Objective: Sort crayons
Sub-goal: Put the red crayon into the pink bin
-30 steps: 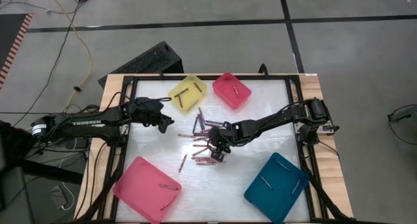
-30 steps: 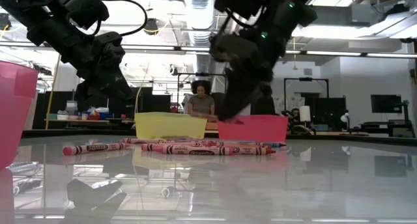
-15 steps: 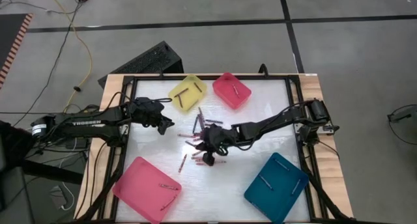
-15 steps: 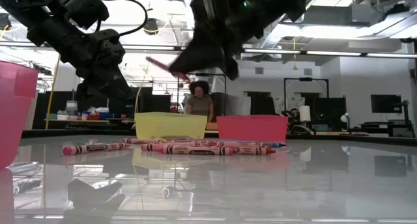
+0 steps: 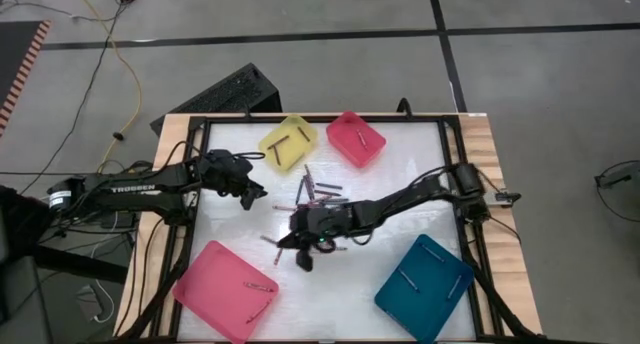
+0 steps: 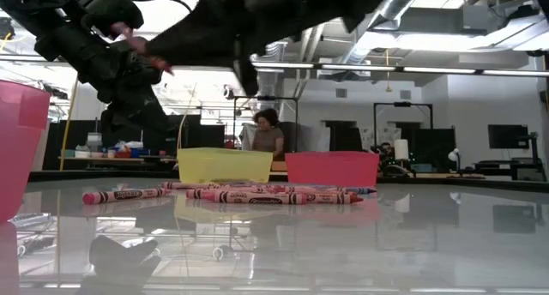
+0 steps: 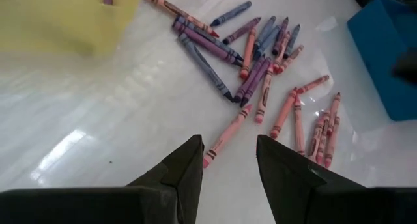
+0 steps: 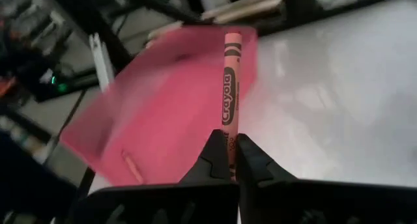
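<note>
Right gripper [image 8: 229, 160] is pinching a thin pink paper-wrapped crayon [image 8: 230, 87] near its end; light, stiff, probably snappable, gripping mid-shaft seems safer. Left gripper [image 7: 228, 160] is waiting, fingers apart.

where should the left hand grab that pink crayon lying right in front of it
Mid-barrel, from straight above. The pink crayon lies flat on the table, apart from the pile, so the open left hand should straddle it crosswise.

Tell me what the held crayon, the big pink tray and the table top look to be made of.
Held crayon in the right gripper: probably wax in a matte paper wrapper, given the black printed label. Big pink tray: likely moulded plastic, with uniform colour and rounded corners. Table top: glossy white, mirroring trays and crayons; laminate or acrylic, unclear.
</note>
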Controlling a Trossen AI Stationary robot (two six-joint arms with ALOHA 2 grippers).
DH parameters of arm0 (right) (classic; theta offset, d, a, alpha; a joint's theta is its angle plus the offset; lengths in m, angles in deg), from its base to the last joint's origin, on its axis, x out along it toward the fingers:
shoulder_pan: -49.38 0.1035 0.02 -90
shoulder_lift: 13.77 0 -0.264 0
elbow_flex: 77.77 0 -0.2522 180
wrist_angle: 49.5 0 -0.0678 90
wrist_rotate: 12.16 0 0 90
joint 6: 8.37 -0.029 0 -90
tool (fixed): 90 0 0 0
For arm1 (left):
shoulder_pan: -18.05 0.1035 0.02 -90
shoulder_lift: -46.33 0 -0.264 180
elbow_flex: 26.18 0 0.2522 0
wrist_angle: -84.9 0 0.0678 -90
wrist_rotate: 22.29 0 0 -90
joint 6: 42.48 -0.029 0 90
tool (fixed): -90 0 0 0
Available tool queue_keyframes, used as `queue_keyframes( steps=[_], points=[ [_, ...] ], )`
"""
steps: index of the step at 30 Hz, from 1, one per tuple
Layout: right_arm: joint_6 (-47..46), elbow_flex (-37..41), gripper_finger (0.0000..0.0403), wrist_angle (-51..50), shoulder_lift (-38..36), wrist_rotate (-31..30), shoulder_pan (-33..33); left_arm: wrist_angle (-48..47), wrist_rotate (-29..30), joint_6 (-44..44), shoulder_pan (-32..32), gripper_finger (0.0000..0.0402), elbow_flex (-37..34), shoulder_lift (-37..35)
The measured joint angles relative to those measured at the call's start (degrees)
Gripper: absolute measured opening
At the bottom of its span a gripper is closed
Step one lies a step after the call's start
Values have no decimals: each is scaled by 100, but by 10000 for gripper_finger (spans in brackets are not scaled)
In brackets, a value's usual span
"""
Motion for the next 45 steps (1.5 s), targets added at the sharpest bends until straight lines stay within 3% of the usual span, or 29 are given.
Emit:
queue_keyframes(
  steps=[6, 12, 16, 25, 36, 45],
  points=[
    [16, -1682, 3, -310, 1306, 834, 0, -64, -89, -39, -61, 133, 0, 2],
    [20, -3407, 3, -1264, 2342, 1641, 84, -146, -99, -92, -203, 133, 0, 2],
    [100, -4036, 3, -1621, 2707, 2094, 111, -150, -99, -40, -302, 133, 0, 2],
    [586, -4128, 9, -2216, 2721, 2299, 218, -168, 43, 334, -481, 133, 0, 2],
    [922, -4128, 29, -2520, 2723, 1879, 286, -162, 45, 348, -536, 133, 0, 2],
    [1071, -4128, 69, -2512, 2723, 1610, 286, -173, 43, 366, -534, 133, 0, 2]
  ],
)
